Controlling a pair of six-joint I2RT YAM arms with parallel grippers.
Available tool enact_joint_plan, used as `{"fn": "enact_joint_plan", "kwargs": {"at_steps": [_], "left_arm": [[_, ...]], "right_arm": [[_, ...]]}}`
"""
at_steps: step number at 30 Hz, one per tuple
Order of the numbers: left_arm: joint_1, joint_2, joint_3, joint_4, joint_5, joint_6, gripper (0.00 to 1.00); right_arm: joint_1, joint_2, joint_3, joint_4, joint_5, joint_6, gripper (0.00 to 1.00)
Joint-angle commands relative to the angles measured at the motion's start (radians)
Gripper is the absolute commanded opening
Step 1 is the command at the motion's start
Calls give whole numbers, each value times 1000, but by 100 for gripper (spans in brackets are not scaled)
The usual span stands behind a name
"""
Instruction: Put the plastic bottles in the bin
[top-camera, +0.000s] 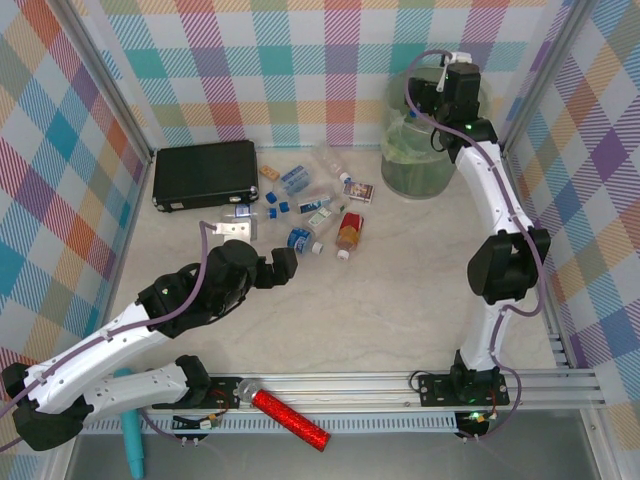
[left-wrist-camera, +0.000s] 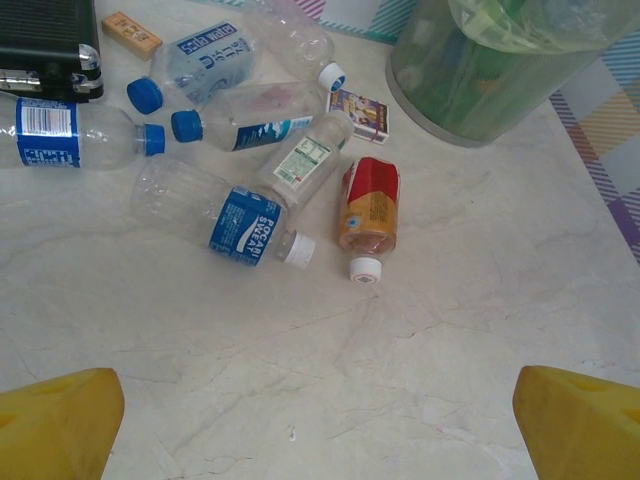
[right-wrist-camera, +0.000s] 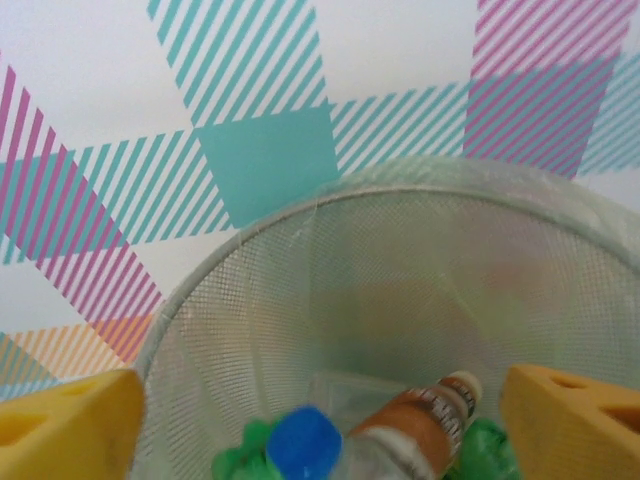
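As it hangs over the bin (right-wrist-camera: 300, 270), the right tool (right-wrist-camera: 322, 415) gapes.

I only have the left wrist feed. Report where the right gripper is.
Observer: The right gripper hangs over the mouth of the bin, jaws open.
Operator: Tell me what's in the bin.
Observer: A brown-labelled bottle with a pale cap, a blue-capped bottle, and lumpy green items beneath.
Operator: Name anything behind my camera.
Observer: A red glittery cylinder lies across the near rail.
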Motion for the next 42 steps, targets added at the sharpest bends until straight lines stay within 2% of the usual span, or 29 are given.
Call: {"fn": "enact_joint_plan", "kwargs": {"at_steps": [1,9,15,19,27,33,37,42], "left_arm": [[-11,8,-23,12,-19,0,99],[-10,74,-65,88,-33,-11,100],[-6,156,-89,133,-77,-71,100],[32,226,-79,124,-72,-134,100],[177,342,-54,156,89,-231,100],[246,466,3,165,180,-291,100],[281,552,12,211,245,-341,97],[355,633,45,225,276,-368,96]], "right_arm": [[-5,-76,-47,-14,-23,-6,99],[-2,-290,-314,18,-79,55,99],[26,-525,-624,74,-166,122,99],[56,-680,-859,151,-215,169,99],[112,-822,-1138,216,-312,218,99],[162,-866,-1335,364,-352,274,99],[179,-880,-1395,402,-345,242,99],[180,-939,-1465,472,-356,280,99]]}}
